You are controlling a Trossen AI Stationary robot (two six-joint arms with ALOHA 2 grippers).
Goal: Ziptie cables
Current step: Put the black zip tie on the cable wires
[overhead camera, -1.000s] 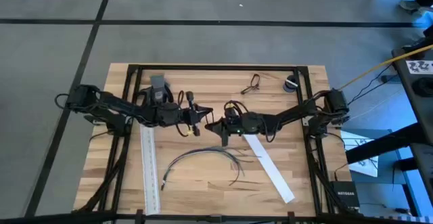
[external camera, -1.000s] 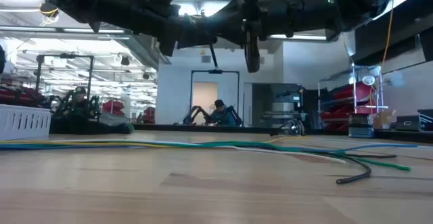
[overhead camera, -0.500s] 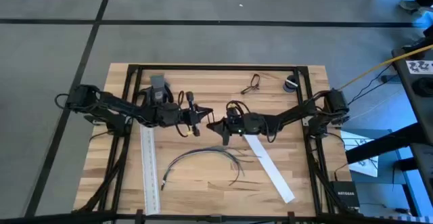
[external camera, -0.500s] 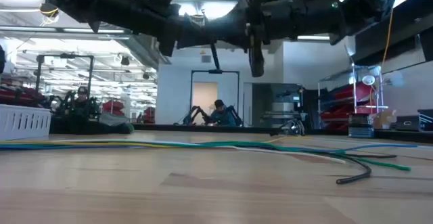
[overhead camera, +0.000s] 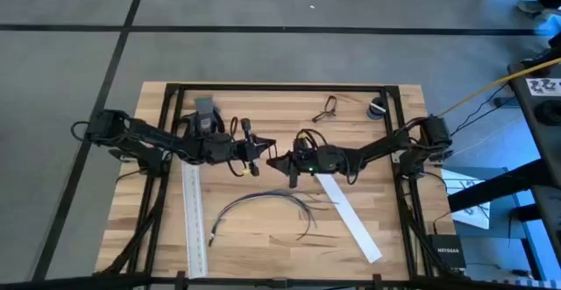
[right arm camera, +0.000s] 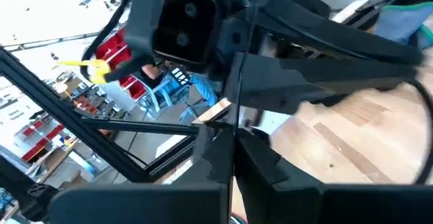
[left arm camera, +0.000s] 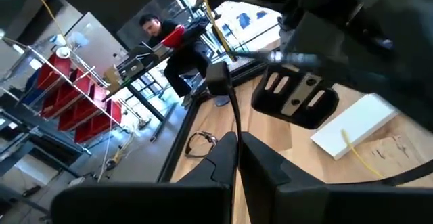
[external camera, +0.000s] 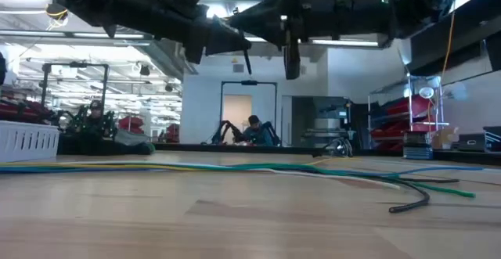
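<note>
The cables (overhead camera: 263, 202) lie loose on the wooden table's near middle, curved, with their strands splaying; in the low view they run across the table (external camera: 313, 167). Above them, at mid-table, my two grippers meet tip to tip. My left gripper (overhead camera: 255, 157) is shut on a thin black ziptie (left arm camera: 233, 109) whose head (left arm camera: 218, 82) sticks out past the fingers. My right gripper (overhead camera: 273, 160) faces it from the right, shut on a thin dark strip (right arm camera: 238, 95), seemingly the same ziptie. My left gripper pinches the ziptie's strap (left arm camera: 237, 149) between its two fingers, some way below the head. The fingers lie level, coming from the table's left. The ziptie is clear of the table. My right gripper pinches the thin strip (right arm camera: 235, 126) between its two fingers, level, from the table's right. Which part of the strap it has cannot be told.
Two long white strips lie on the table, one at the left (overhead camera: 194, 220) and one slanting at the right (overhead camera: 349, 215). A small dark wire loop (overhead camera: 326, 108) and a round object (overhead camera: 376, 108) sit at the far edge. Black frame rails (overhead camera: 166, 150) border the table.
My right gripper has turned a little about its wrist and risen slightly, staying next to the left gripper. The cables have not moved.
</note>
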